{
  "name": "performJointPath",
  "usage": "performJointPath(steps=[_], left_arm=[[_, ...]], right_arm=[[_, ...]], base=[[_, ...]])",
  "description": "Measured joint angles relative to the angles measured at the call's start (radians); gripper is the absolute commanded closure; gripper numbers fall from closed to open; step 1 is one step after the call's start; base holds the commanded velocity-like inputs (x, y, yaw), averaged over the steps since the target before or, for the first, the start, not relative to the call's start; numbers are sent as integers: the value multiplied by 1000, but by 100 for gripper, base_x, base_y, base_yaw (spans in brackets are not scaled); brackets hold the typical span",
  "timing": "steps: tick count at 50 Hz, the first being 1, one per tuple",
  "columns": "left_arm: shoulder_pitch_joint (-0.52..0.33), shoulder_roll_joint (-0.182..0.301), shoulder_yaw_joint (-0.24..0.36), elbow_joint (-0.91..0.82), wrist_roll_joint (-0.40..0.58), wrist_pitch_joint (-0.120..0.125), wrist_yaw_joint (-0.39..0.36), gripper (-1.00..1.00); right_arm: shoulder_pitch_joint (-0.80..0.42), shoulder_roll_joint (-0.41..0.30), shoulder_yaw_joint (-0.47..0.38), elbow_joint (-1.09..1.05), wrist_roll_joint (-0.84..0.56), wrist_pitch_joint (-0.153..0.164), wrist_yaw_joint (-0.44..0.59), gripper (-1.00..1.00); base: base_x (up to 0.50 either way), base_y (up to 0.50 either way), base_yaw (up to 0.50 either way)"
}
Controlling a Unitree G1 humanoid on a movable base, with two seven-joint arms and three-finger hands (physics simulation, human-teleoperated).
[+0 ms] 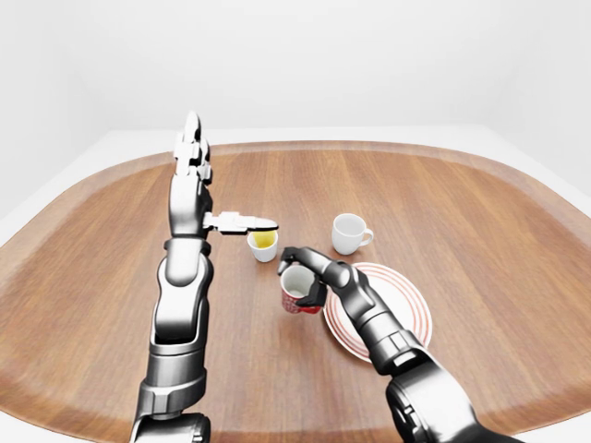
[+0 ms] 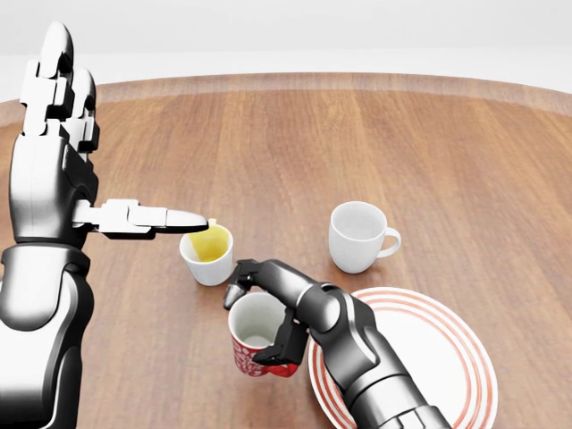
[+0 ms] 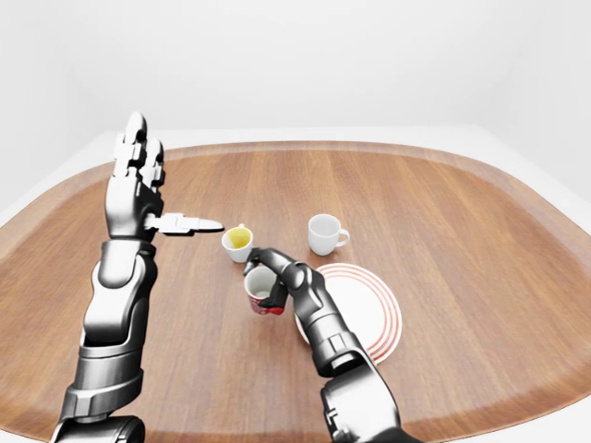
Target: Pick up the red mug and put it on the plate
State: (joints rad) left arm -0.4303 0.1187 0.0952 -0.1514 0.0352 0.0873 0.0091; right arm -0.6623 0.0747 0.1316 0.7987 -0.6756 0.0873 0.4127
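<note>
Left-eye view: the right hand (image 1: 309,277) has its dark fingers wrapped round the red mug (image 1: 295,293), which stands upright, mouth up, just left of the red-ringed plate (image 1: 406,318) on the wooden table (image 1: 480,231). The left hand (image 1: 192,185) is raised well above the table, fingers stretched out flat, holding nothing; one finger points over the small white cup with yellow inside (image 1: 263,243).

Head view: the red mug (image 2: 255,344) sits at the plate's left rim (image 2: 465,357), and whether it is lifted or resting on the wood I cannot tell. The right hand (image 2: 290,313) grips it from the plate side, one finger over the rim and others down the wall. The plate therefore lies to the right of the mug, behind the gripping hand, so the carry likely runs rightward. A white handled mug (image 2: 357,235) stands above the plate, apart from it.

Right-eye view: the same hold shows, mug (image 3: 261,293) touching or nearly touching the plate's edge (image 3: 374,323).
</note>
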Motion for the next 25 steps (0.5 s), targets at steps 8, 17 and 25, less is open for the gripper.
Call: performJointPath(steps=[8, 17, 25], left_arm=[[-1, -3, -3, -3, 3, 0, 0, -100], [0, -5, -4, -7, 4, 0, 0, -100], [-1, -5, -5, -11, 5, 0, 0, -100]], right_arm=[[26, -24, -6, -54, -11, 0, 25, 100], [64, -52, -14, -127, -26, 0, 60, 100], [93, -75, -23, -184, -32, 0, 87, 100]], base=[[0, 0, 0], [0, 0, 0], [0, 0, 0]])
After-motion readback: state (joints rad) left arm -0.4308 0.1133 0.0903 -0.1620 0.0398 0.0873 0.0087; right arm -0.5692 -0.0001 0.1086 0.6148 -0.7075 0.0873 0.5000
